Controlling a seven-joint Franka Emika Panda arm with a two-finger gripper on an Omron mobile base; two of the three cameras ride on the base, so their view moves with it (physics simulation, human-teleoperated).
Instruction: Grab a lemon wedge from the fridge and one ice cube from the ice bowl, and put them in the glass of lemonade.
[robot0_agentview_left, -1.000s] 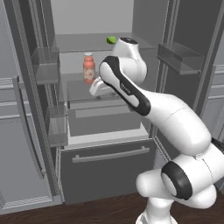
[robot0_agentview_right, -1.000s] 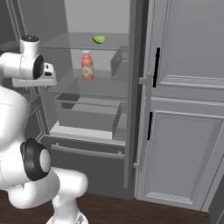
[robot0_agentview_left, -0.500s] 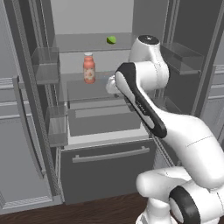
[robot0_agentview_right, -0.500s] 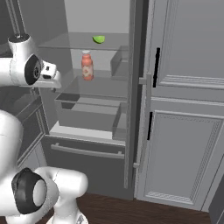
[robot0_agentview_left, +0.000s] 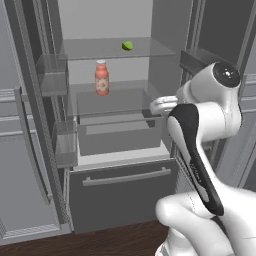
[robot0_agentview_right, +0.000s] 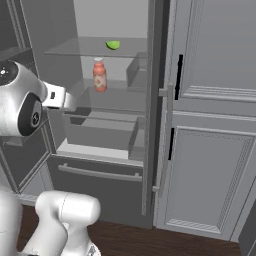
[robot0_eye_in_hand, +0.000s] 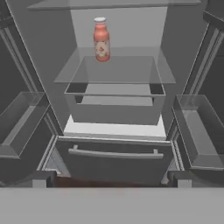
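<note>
one bottle (robot0_agentview_left: 102, 78) below wedge (robot0_agentview_left: 127, 45) (upright)

A dark brown wooden plank floor (robot0_agentview_right: 150, 240) runs along the bottom of the kitchen. To the right stand tall light grey panelled cabinets (robot0_agentview_right: 210, 150) with short black vertical handles (robot0_agentview_right: 179, 70), one door above another, evenly and softly lit.

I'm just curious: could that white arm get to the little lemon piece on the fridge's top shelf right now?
Probably yes. The fridge doors stand open, the lemon wedge lies alone near the shelf's front, and the open fingers already face inside, only lower, so the arm must rise.
</note>
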